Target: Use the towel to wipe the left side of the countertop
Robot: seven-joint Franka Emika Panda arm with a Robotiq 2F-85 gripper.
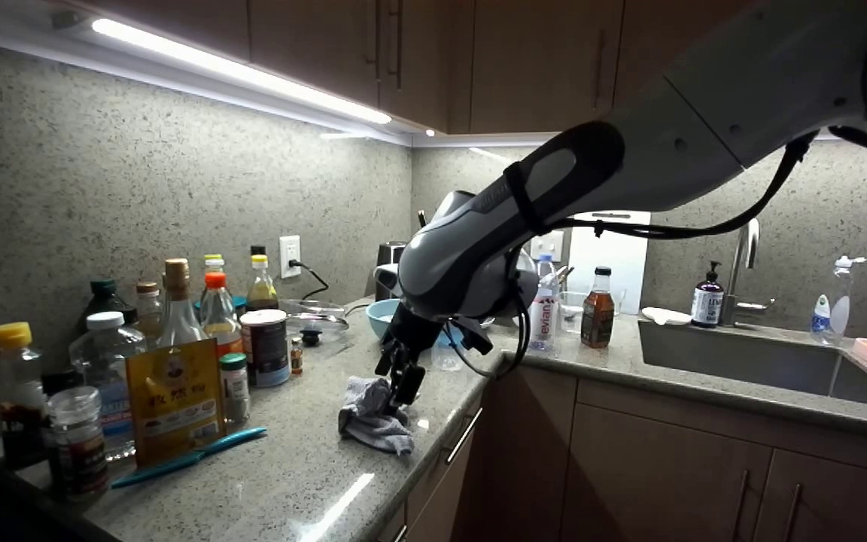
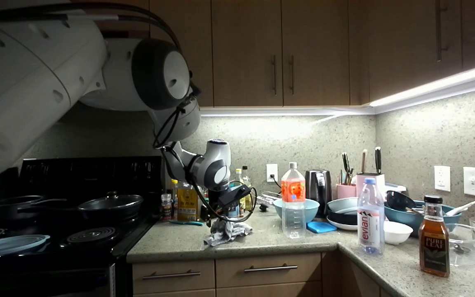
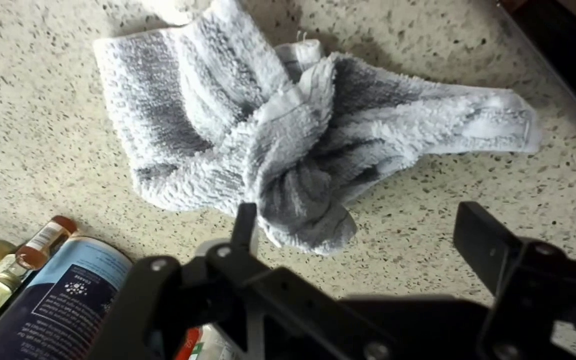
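I see tea [image 2: 433, 225] in a bottle [image 2: 434, 244] well off from the claw [image 3: 359, 220], which gapes wide close by the towel [image 3: 288, 130].

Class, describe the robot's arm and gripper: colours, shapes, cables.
The arm is smooth, rounded and grey-white, with a black band around a pale joint cap. Black cables run outside it, strapped on. The gripper is black and angular, with silvery screws and flat-faced jaws.

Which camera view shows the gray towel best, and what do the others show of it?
The wrist view: there the towel is large and nearly whole, its folds and nap clear, beyond the open gripper. Both exterior views show it only as a small crumpled heap on the countertop, below the gripper.
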